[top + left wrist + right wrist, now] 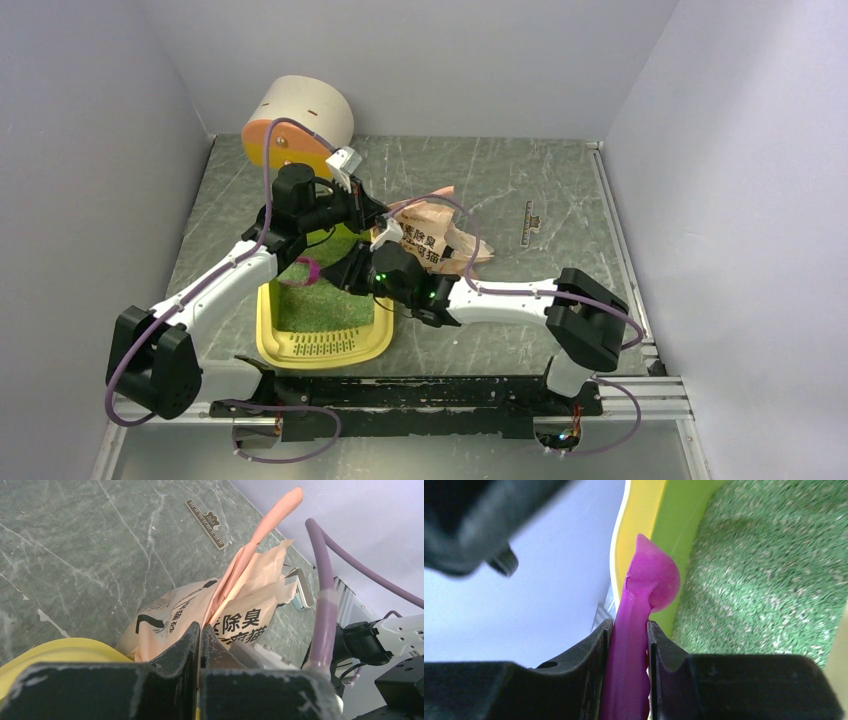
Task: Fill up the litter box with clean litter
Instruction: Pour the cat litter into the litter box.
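Observation:
The yellow litter box [322, 347] lies near the left arm's base, its slotted grille at the near end. Green clean litter [322, 302] covers its floor and fills the right half of the right wrist view [764, 570], beside the box wall [644, 510]. My right gripper [629, 627] is shut on the handle of the magenta scoop [651, 575], which hangs over the box's far part [305, 270]. My left gripper [201, 627] is shut on the top edge of the pink-beige bag [240, 595]. The bag rests just right of the box [440, 235].
A white cylinder with an orange end [298, 122] stands at the back left corner. A small ruler-like strip [527, 222] lies on the grey mat to the right of the bag. Purple cables loop around both arms, and walls close in the mat.

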`<state>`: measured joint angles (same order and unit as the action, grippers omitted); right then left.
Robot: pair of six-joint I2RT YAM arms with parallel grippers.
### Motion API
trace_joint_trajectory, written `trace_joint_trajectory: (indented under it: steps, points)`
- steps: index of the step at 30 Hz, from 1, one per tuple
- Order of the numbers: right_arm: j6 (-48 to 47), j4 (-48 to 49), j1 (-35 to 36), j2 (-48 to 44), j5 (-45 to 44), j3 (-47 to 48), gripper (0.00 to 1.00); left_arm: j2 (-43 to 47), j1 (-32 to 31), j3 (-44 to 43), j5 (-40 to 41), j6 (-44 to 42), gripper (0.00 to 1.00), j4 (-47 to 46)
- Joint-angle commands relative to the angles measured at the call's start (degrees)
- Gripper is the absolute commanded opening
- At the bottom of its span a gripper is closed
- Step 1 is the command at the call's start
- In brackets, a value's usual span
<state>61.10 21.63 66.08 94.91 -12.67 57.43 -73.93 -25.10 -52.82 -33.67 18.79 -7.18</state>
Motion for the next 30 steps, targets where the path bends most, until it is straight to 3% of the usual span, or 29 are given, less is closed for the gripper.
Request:
trace_joint_trajectory:
  steps: [1, 14, 21, 30]
  points:
    - [0.3, 4.6, 0.3, -2.7, 9.9, -2.6, 0.0, 1.1, 0.5, -1.4, 0.3, -0.3, 0.05, 0.1]
    - [-0.2, -3.9, 0.3, -14.3, 13.6, -12.5, 0.0, 1.2, 0.5, -1.6, 0.2, -0.2, 0.05, 0.5]
    - [-7.1, -18.1, 0.4, -21.7, 12.9, -12.8, 0.0, 1.4, 0.5, -1.5, 0.3, -0.5, 0.05, 1.1]
    - [-15.0, -38.2, 0.3, -31.8, 3.1, -8.2, 0.0, 1.2, 0.5, -1.4, 0.1, -0.3, 0.05, 0.9]
